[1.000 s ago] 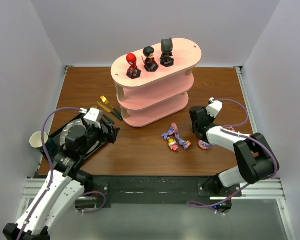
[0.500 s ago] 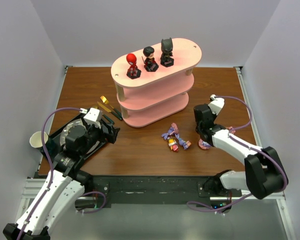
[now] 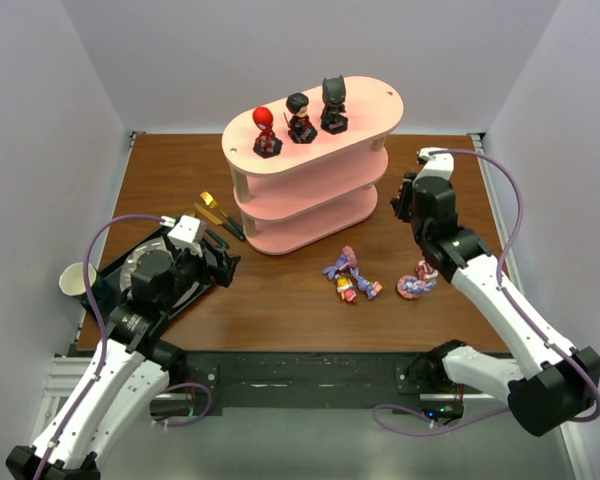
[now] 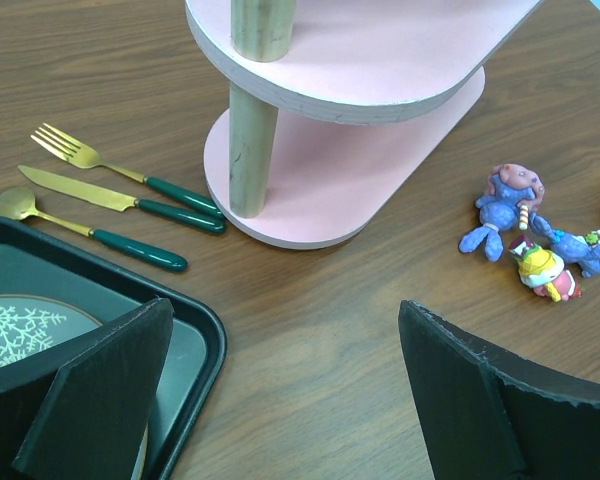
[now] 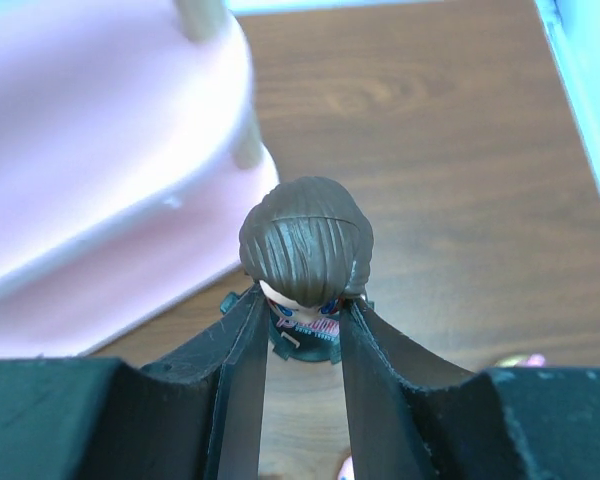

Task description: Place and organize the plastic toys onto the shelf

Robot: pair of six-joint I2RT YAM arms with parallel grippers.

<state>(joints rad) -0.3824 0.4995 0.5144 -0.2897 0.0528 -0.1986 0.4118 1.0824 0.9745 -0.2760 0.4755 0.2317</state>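
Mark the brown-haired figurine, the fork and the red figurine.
brown-haired figurine [image 5: 307, 240], right wrist view, on its hair.
fork [image 4: 126, 173], left wrist view, on its gold neck.
red figurine [image 3: 264, 119], top external view, on its head.

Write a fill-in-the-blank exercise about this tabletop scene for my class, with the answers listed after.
The right gripper is shut on a figure with ____ hair.
The top board of the shelf carries ____ figurines.
The left gripper stands ____, holding nothing.
The cutlery beside the shelf has dark ____ handles.
Missing words: brown, three, open, green.
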